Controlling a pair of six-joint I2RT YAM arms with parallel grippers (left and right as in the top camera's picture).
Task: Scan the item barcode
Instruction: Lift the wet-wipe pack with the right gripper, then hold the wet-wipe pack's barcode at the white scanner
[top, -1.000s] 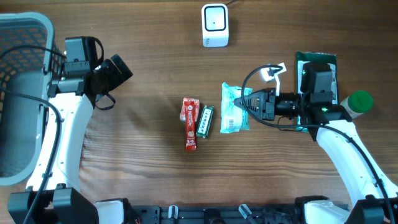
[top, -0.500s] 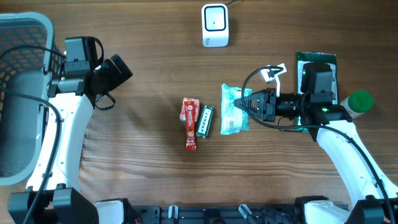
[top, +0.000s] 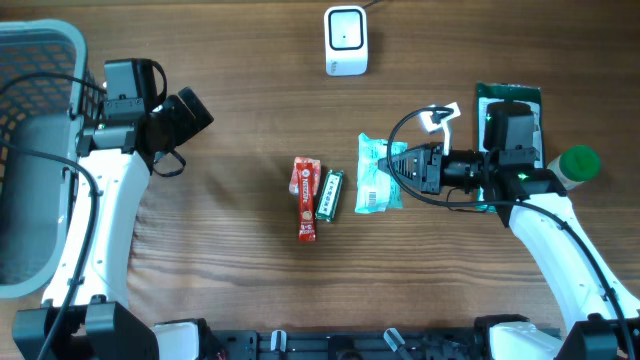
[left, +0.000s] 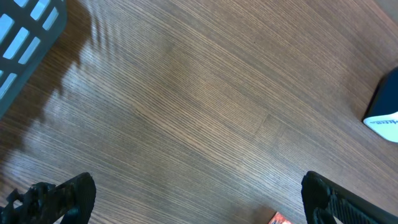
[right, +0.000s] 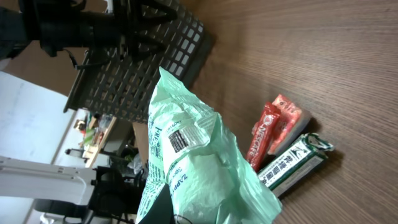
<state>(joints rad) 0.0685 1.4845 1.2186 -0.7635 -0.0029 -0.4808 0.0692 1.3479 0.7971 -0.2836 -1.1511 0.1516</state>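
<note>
item: light green bag (top: 375, 182), white sticker with black bars (right: 180, 138), words too small to read | where: right of the green stick pack (top: 329, 194), near it | right gripper (top: 398, 165): pinched tight on the bag | left gripper (top: 188, 112): fingers wide apart, holding nothing

We've got bright, even light over the table (top: 230, 90), with just a soft shadow beside the left arm (top: 100, 220). On the left wrist view, the basket (left: 25, 31) throws blurred stripes across the wood. On the right wrist view, the green packet (right: 193, 168) looks sharp, and the room behind it is washed out white.
</note>
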